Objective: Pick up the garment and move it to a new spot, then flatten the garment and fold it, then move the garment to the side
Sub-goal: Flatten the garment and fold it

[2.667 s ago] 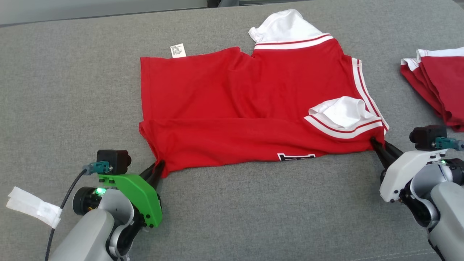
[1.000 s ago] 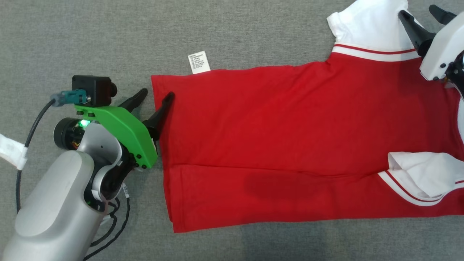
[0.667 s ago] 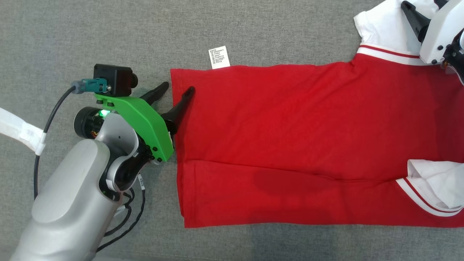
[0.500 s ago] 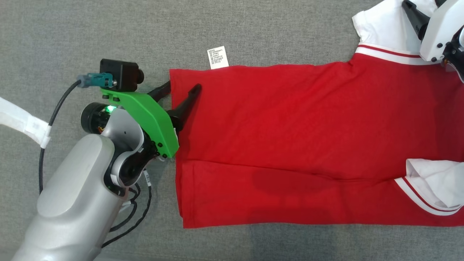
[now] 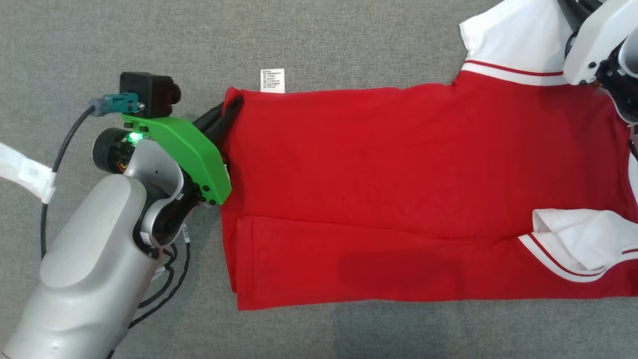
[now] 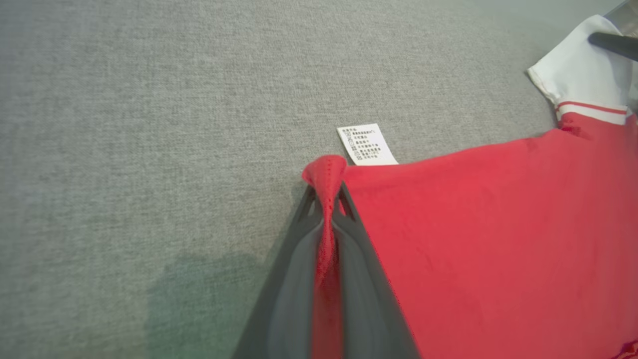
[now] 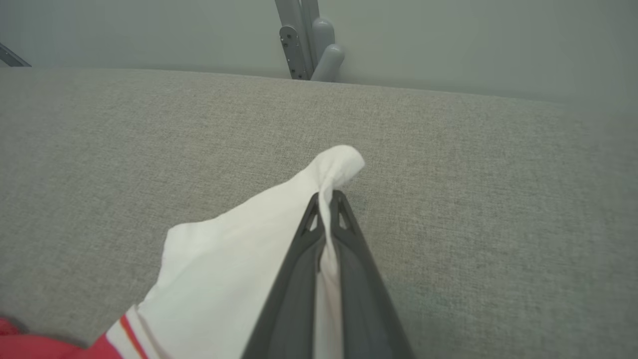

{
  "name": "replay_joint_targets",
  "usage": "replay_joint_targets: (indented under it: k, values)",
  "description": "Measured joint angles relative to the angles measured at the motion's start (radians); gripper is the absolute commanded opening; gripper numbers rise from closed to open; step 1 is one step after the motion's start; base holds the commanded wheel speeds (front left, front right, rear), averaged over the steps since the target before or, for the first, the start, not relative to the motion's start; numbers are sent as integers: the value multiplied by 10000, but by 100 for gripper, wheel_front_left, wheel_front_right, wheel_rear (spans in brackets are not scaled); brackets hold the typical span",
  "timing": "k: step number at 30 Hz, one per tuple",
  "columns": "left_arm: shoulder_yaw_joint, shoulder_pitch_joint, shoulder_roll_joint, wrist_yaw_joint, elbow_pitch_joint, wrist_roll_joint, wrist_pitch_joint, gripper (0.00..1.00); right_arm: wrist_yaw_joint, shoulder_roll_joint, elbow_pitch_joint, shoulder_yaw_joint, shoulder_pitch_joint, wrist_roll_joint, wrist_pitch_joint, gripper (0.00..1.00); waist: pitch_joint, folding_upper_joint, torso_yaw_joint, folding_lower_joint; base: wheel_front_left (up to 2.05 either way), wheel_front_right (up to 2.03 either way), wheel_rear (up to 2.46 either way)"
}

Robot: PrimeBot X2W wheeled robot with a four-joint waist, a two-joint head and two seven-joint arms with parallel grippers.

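We see the garment (image 5: pixel 389 189), a red tee w/ white sleeves, lying spread on the grey bench (image 5: pixel 349 35). It takes up the centre & right of the head view and runs off at 3 o'clock. A crease line crosses its lower part from 9 to 3 o'clock.

The left pincer (image 5: pixel 227 112) sits at the garment's 10 o'clock corner, fingers pressed together & pinching the red hem there. In the left wrist view, red cloth runs up between the two fingers and a small bunch pokes past the tips toward 12 o'clock. The white care label (image 5: pixel 272 80) lies flat on the bench just beside that corner, approx at its 1 o'clock, sticking out from the garment's far edge.

The right pincer (image 7: pixel 327 199) is pressed together too, pinching the far sleeve (image 5: pixel 513 37), which sits at the garment's 1 o'clock in the head view. In the right wrist view a tuft of white cloth pokes past the tips, and the rest of the sleeve fans out toward 8 o'clock down to its red stripe.

The near sleeve (image 5: pixel 578 239) lies crumpled on the red body at 4 o'clock.

On the left arm we note a green bracket (image 5: pixel 184 149), a black cam (image 5: pixel 147 93) & a cable (image 5: pixel 60 154) trailing toward 9 o'clock.
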Motion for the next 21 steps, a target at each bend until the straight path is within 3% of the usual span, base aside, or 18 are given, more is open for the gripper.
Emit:
replay_joint_targets:
  k: [6, 11, 16, 21]
  values:
    - [280, 128, 270, 10, 107, 12, -408, 0, 0, -466, -274, 163, 266, 602, -694, 0, -435, 0, -241, 0, 0, 0, 0]
    - [301, 391, 462, -104, -343, 15, -692, 0, 0, -803, -1440, 562, 746, 1160, -1197, 0, -629, 0, -551, 0, 0, 0, 0]
    - [180, 1678, 903, 48, -1766, 376, -1262, 0, -2, -1354, -3636, 387, 2755, 1793, -2134, 0, -914, 0, -877, 0, 0, 0, 0]
    - [291, 3683, 1609, 493, -3241, 261, -1622, 0, -2, -1289, -5162, -136, 5525, 1900, -2393, 0, -1270, 0, -1238, -1, 0, 0, 0]
